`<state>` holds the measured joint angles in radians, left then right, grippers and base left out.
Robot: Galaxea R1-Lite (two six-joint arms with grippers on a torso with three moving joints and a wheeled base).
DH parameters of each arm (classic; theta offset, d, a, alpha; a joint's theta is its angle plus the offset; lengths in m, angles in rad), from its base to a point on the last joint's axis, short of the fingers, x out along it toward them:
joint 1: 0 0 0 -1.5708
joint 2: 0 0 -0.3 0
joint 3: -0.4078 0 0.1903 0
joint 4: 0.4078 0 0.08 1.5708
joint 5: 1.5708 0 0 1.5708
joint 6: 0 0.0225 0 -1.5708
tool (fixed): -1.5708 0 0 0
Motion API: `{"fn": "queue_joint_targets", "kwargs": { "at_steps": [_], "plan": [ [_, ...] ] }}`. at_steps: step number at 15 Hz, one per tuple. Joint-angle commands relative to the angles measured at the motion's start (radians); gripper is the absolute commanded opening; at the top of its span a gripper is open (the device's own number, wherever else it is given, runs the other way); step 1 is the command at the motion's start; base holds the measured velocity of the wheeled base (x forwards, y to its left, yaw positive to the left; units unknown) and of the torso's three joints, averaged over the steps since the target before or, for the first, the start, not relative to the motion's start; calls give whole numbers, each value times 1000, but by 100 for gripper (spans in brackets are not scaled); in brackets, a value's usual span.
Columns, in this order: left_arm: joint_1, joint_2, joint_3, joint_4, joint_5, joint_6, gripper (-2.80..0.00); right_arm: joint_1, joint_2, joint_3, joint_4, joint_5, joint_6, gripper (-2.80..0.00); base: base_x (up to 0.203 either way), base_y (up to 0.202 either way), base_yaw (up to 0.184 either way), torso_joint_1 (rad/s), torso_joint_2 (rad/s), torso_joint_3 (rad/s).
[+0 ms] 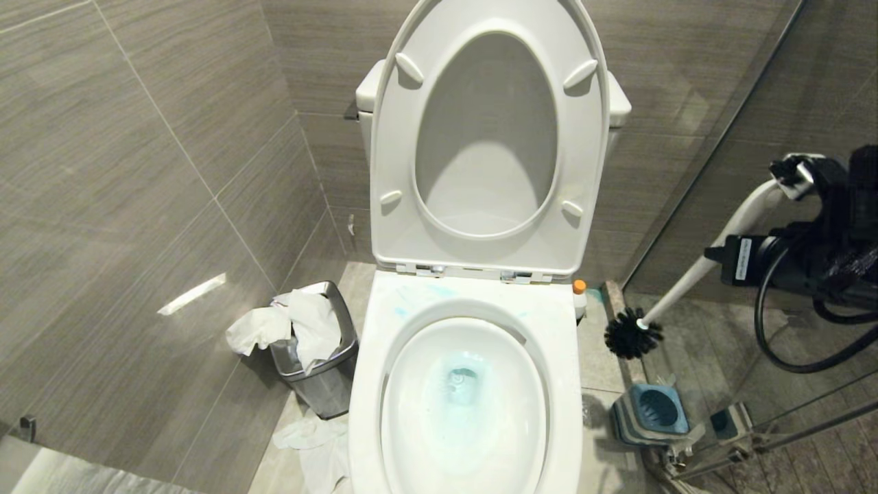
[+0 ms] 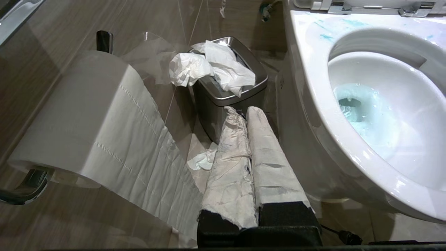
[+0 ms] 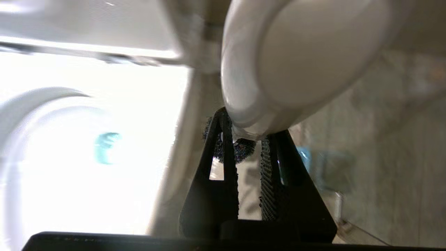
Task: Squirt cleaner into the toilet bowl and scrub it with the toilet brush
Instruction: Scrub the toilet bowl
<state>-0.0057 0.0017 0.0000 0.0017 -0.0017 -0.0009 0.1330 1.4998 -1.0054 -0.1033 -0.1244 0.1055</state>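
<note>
A: Head view first. Where is the right hand (image 1: 796,175)?

B: At the right edge, clamped on the upper end of the toilet brush (image 1: 693,274). The white handle slopes down and away from it, and the dark bristle head hangs in the air, beside the toilet bowl (image 1: 466,384) and above the blue-grey brush holder (image 1: 651,410) on the floor.

A: And the cleaner (image 1: 456,384)?

B: A turquoise tint in the water at the bottom of the bowl, with faint smears on the rim near the hinges. Seat and lid stand upright. A small bottle with an orange cap (image 1: 579,296) stands behind the rim, on the brush's side. On the bowl's far side from that hand sits a steel bin (image 1: 322,377) stuffed with white paper.

A: Left wrist view?

B: The left hand (image 2: 246,113) is clenched, its paper-wrapped fingers pressed together with nothing between them. Just ahead of the fingertips is the steel bin; the toilet bowl is beside the hand, the cleaner pooling blue in it. A toilet roll (image 2: 80,115) hangs on the other side.

A: Right wrist view?

B: The right hand's ribbed fingers (image 3: 267,174) grip the rounded, flattened end of the toilet brush, which looms close above them. The bristle head shows beyond the fingertips, with the overexposed bowl to one side.
</note>
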Motion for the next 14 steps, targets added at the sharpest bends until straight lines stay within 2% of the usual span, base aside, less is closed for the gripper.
{"fn": "queue_joint_targets", "kwargs": {
  "at_steps": [1, 4, 7, 10, 14],
  "plan": [
    [0, 1, 1, 0, 0, -1, -280, 144, -35, -184, 159, -37, 24, -280, 0, 0, 0, 0, 0, 0],
    [0, 1, 2, 0, 0, -1, -280, 322, -8, -387, 373, -87, 75, -280, 0, 0, 0, 0, 0, 0],
    [0, 1, 2, 0, 0, -1, -280, 414, 85, -478, 408, -114, 92, -280, 0, 0, 0, 0, 0, 0],
    [0, 1, 0, 0, 0, -1, -280, 466, 184, -518, 408, -118, 109, -280, 0, 0, 0, 0, 0, 0],
    [0, 1, 1, 0, 0, -1, -280, 484, 328, -583, 402, -118, 117, -280, 0, 0, 0, 0, 0, 0]
  ]
}}
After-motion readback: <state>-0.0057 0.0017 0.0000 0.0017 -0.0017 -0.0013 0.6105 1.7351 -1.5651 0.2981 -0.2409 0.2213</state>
